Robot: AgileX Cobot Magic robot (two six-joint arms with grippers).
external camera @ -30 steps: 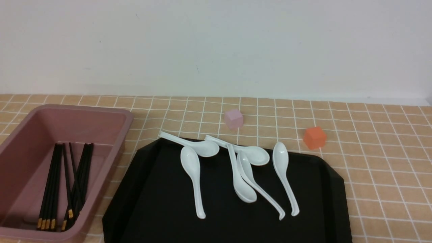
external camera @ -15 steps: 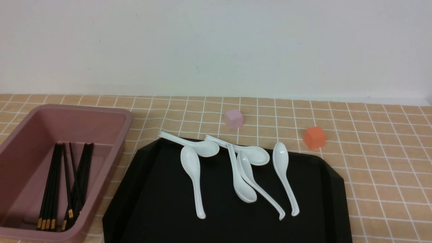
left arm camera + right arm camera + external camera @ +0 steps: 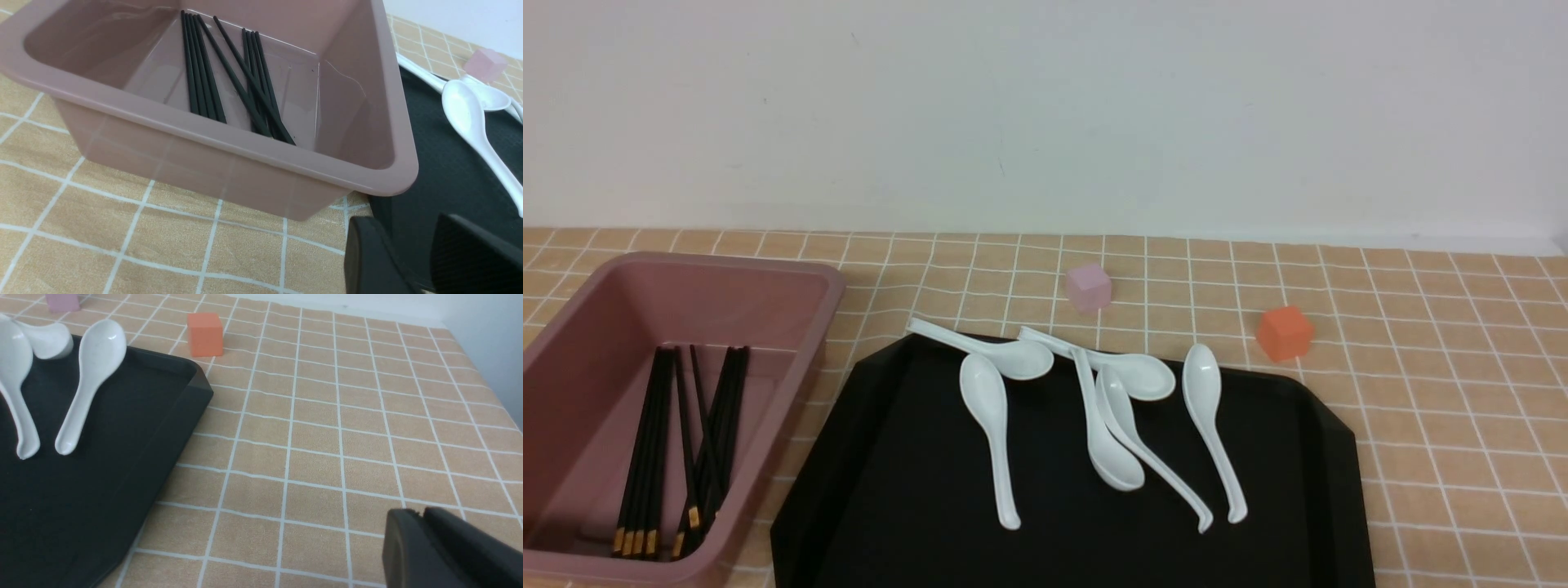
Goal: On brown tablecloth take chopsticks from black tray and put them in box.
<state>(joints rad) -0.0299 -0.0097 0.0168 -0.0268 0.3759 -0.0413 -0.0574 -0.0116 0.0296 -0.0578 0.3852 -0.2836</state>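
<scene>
chopsticks in the box, both arms drawn back out of the front view

neither arm shows in the front view; the left gripper (image 3: 425, 253) appears only in its own wrist view, its two dark fingers a little apart with nothing between them, low by the near corner of the box (image 3: 800, 359) and the edge of the black tray (image 3: 915, 490). the right gripper (image 3: 423, 516) hangs over bare brown tablecloth (image 3: 1437, 392) beside the tray, its fingers pressed together and holding nothing. the chopsticks (image 3: 678, 449) lie in two loose bundles on the box floor, gold-banded ends toward the robot. white spoons (image 3: 1094, 408) lie on the tray; a pink cube (image 3: 1088, 287) and an orange cube (image 3: 1284, 332) sit beyond it. compared with the earlier front frames, nothing has moved.
</scene>
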